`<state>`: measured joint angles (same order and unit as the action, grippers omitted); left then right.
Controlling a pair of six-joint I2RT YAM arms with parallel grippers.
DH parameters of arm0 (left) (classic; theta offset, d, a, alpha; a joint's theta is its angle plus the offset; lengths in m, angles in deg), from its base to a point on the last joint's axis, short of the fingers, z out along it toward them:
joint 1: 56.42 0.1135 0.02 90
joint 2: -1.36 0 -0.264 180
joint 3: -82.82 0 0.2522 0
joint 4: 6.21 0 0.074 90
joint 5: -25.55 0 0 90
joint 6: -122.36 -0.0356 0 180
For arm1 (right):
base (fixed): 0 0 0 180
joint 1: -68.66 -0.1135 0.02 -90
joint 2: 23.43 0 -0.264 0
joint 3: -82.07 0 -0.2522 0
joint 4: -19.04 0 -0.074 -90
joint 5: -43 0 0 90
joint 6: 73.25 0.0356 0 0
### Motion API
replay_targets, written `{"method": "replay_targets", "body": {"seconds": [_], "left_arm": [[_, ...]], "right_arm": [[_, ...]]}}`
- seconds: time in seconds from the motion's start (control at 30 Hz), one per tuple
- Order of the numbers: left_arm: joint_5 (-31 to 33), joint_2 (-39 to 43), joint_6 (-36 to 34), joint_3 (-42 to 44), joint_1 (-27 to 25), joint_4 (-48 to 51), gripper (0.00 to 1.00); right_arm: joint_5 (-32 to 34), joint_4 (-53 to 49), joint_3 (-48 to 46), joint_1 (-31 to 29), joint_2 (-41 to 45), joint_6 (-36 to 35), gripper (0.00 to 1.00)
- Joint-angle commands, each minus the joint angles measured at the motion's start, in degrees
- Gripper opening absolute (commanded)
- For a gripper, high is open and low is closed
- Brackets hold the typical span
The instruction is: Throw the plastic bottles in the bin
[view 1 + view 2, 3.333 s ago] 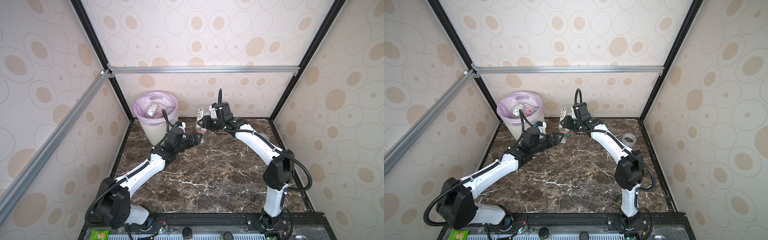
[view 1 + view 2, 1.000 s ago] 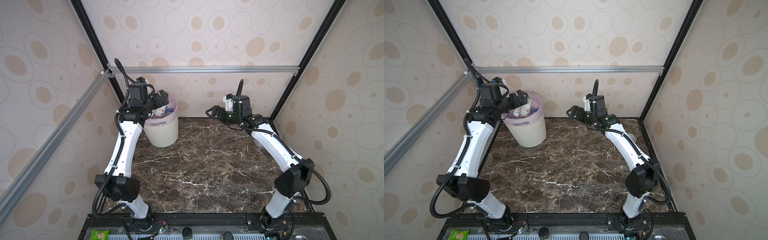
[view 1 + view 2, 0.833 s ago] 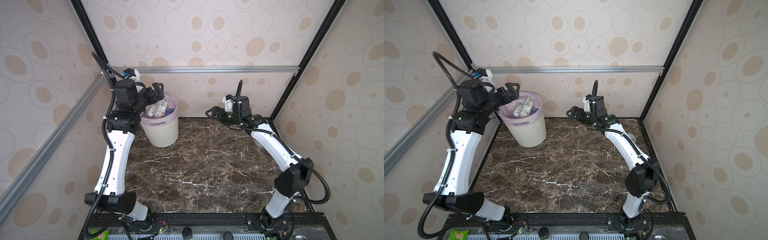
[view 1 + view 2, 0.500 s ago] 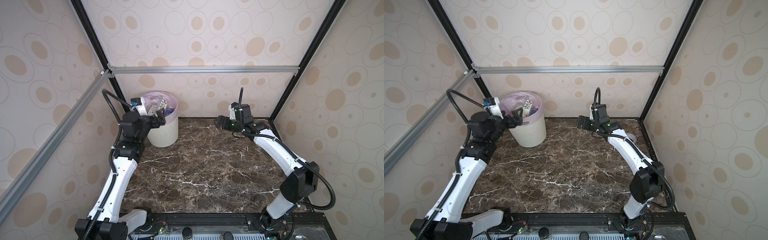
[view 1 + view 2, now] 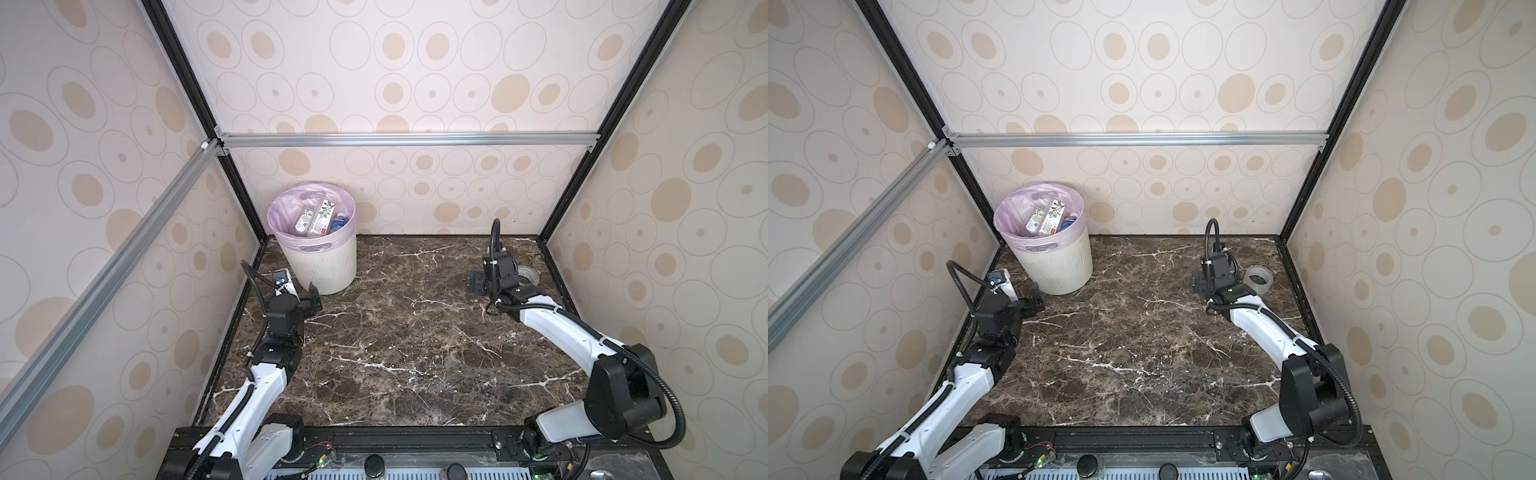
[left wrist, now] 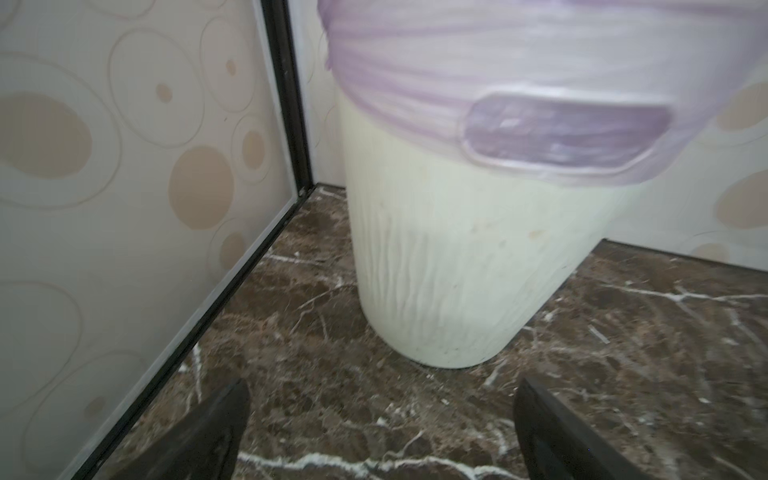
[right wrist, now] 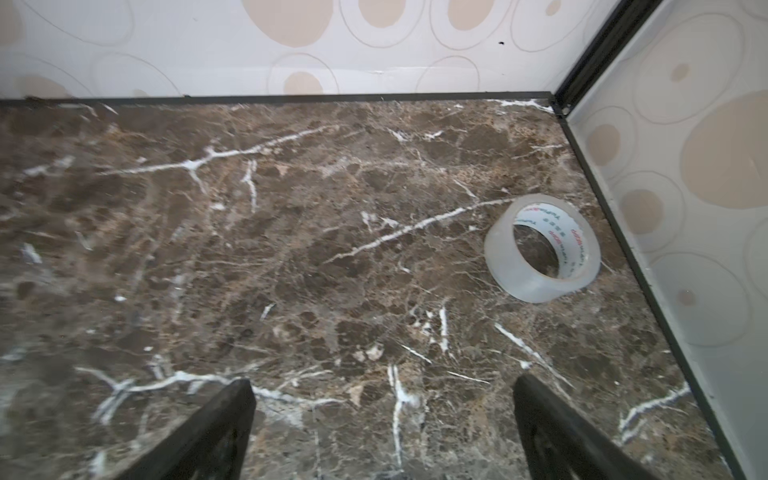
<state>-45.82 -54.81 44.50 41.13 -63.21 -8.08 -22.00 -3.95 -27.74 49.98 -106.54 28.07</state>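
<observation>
On the left, the left gripper [image 5: 312, 297] hangs low just in front of the bin [image 5: 332, 270]. Its jaws are spread wide with nothing between them, as the left wrist view confirms. The bin stands in the far left corner, lined in pale lilac, and the plastic bottles [image 5: 318, 216] lie piled inside it. About 3 show near the top; how many sit beneath I cannot tell. No bottle shows on the table [image 5: 395, 332] in both top views, so the task looks finished, or nearly. The surface is dark brown marble with white veins. On the right, the right gripper [image 5: 473, 283] hovers empty, jaws equally wide. Just beside it, a tape roll [image 5: 1258, 279] lies near the right wall. Pale walls with beige circles and black frame posts enclose the cell.
</observation>
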Motion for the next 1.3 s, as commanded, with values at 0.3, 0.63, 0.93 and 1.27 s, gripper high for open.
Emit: {"method": "replay_targets", "body": {"seconds": [0.3, 0.63, 0.93, 1.27], "left_arm": [[3.94, -23.90, -3.42, 13.17, 3.00, -45.65, 0.99], [-5.58, -29.34, -9.04, 20.22, 4.19, -66.45, 0.99], [-2.84, -34.78, -9.61, 15.97, 3.85, -64.57, 0.99], [-3.39, -34.34, -9.65, 16.10, 3.84, -64.21, 0.99]], "right_arm": [[7.40, 32.11, -22.30, 0.46, 2.07, -13.31, 1.00], [6.85, 51.87, -30.99, 0.75, -0.76, -19.69, 1.00], [6.29, 66.02, -36.58, 1.68, -3.58, -20.83, 1.00], [-8.75, 63.74, -35.68, 15.02, -5.88, -8.95, 1.00]]}}
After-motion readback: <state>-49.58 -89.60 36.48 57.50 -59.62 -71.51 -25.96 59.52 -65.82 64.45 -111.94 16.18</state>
